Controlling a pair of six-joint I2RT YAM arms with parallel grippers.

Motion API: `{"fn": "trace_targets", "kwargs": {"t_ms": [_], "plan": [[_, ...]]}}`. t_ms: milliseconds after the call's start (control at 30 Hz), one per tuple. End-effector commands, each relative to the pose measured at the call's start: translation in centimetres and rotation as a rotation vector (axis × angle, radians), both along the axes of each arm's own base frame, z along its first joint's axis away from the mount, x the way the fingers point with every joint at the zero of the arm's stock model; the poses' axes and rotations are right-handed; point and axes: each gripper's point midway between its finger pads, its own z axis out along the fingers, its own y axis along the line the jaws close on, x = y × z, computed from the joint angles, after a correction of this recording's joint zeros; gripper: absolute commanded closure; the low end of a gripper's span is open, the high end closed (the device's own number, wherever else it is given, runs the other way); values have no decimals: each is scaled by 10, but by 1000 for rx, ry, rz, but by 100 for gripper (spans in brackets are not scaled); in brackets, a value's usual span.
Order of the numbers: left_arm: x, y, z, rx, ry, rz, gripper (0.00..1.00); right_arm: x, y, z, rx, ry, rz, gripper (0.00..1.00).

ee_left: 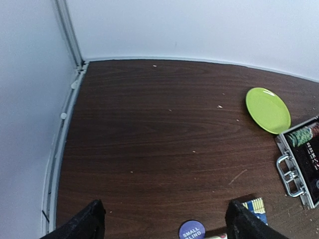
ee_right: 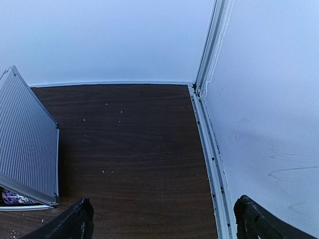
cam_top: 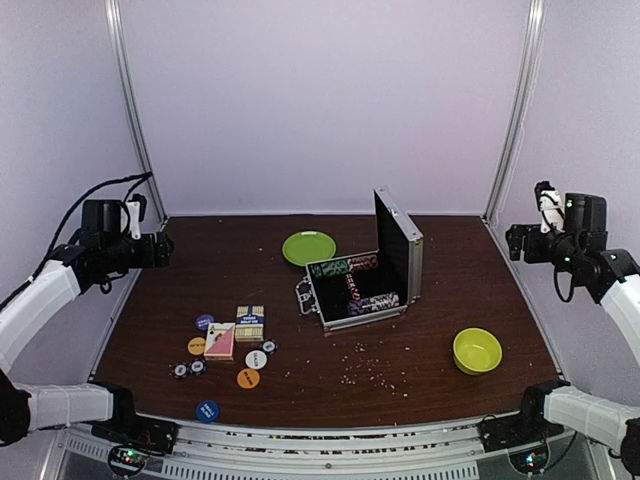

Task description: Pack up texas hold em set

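The silver case (cam_top: 362, 285) stands open mid-table, lid upright, with striped chips (cam_top: 372, 301) in its black lining. Two card decks (cam_top: 234, 331) lie left of it among loose button discs: purple (cam_top: 204, 322), orange (cam_top: 248, 378), white (cam_top: 256, 358), blue (cam_top: 207, 410). My left gripper (cam_top: 164, 248) is open and empty, high at the left edge. In its wrist view I see the purple disc (ee_left: 192, 231) between its fingertips (ee_left: 89, 219) and the case's handle end (ee_left: 299, 164). My right gripper (cam_top: 512, 242) is open and empty at the right edge, beside the case lid (ee_right: 27, 139).
A flat green plate (cam_top: 309, 247) lies behind the case. A yellow-green bowl (cam_top: 477, 350) sits at the front right. Crumbs are scattered on the brown table (cam_top: 420, 360) in front of the case. White walls enclose three sides.
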Motion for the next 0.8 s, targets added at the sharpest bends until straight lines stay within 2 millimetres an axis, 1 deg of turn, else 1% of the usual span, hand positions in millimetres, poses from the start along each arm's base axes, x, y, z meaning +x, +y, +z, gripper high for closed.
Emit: {"fn": "trace_targets", "kwargs": {"t_ms": [0, 67, 167, 233, 300, 400, 500, 567, 600, 633, 733, 767], "plan": [[9, -40, 20, -34, -46, -149, 14, -13, 10, 14, -7, -10, 86, 1], [8, -56, 22, -50, -39, -188, 15, -21, 32, 16, -21, 9, 235, 1], [8, -77, 26, -100, -17, -233, 16, -30, 49, 18, -20, 46, 354, 2], [7, -95, 29, -125, 9, -279, 19, -45, 71, 22, -31, 63, 512, 5], [6, -113, 37, -127, 20, -318, 21, -61, 92, 27, -19, 64, 654, 8], [5, -133, 41, -129, 33, -349, 22, -91, 125, 27, 16, 92, 869, 14], [5, -144, 37, -162, 65, -344, 25, -117, 155, 21, 30, 124, 1048, 20], [3, -151, 32, -197, 94, -360, 34, -127, 170, 13, 13, 150, 1138, 24], [2, -155, 30, -216, 109, -367, 39, -127, 175, 7, -10, 167, 1156, 26], [1, -157, 27, -232, 124, -367, 41, -126, 181, 1, -42, 185, 1170, 29], [-4, -154, 20, -263, 156, -334, 41, -123, 198, -15, -188, 233, 1223, 35], [-6, -152, 19, -268, 157, -320, 39, -124, 207, -16, -221, 234, 1249, 36]]}}
